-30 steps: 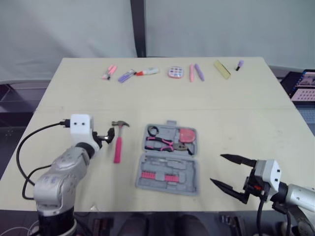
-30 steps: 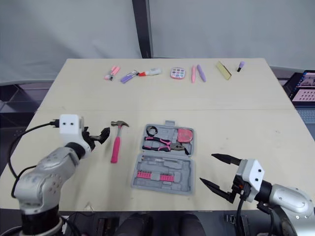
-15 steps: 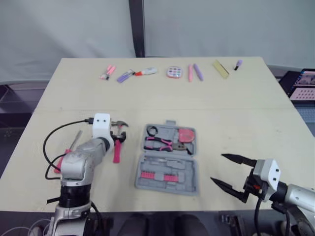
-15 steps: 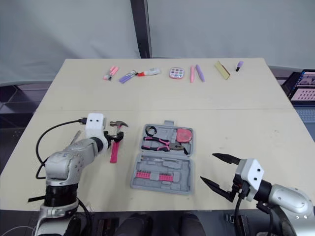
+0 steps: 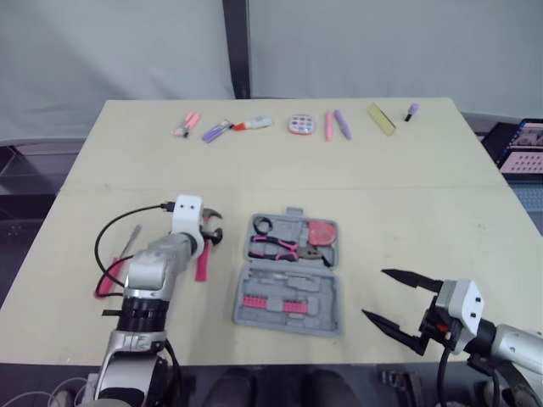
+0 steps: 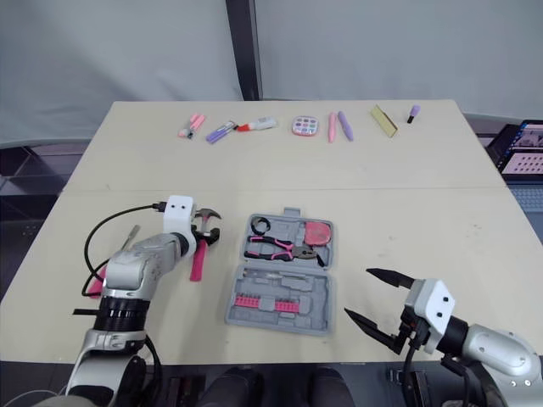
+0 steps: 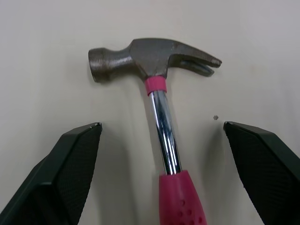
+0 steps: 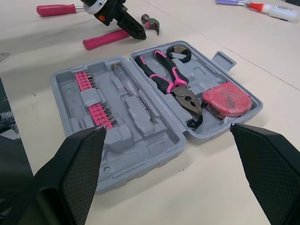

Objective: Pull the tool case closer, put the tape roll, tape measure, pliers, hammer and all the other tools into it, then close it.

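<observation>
The grey tool case [image 5: 329,298] lies open in the middle of the table. It holds a black tape roll [image 5: 264,225], pink-handled pliers [image 5: 276,246], a pink tape measure [image 5: 322,233] and pink bit strips [image 5: 271,303]. Left of it lies the pink-handled hammer [image 5: 202,259]. My left gripper [image 5: 212,235] is open just above the hammer's [image 7: 159,93] steel shaft near the head, one finger on each side, not touching. A pink-handled screwdriver [image 5: 109,276] lies further left, partly behind my arm. My right gripper [image 5: 397,301] hangs open near the front right, pointing at the case [image 8: 117,154].
Along the far edge lies a row of small items: pink markers [image 5: 187,124], a purple marker [image 5: 217,131], a glue tube [image 5: 254,124], a round palette [image 5: 300,125], two pens [image 5: 336,124] and a yellow block [image 5: 382,119]. A laptop [image 5: 522,148] sits beyond the table's right edge.
My left arm swung right and forward, bringing its open gripper over the hammer's shaft and uncovering the screwdriver. The right gripper sank slightly and stays open.
</observation>
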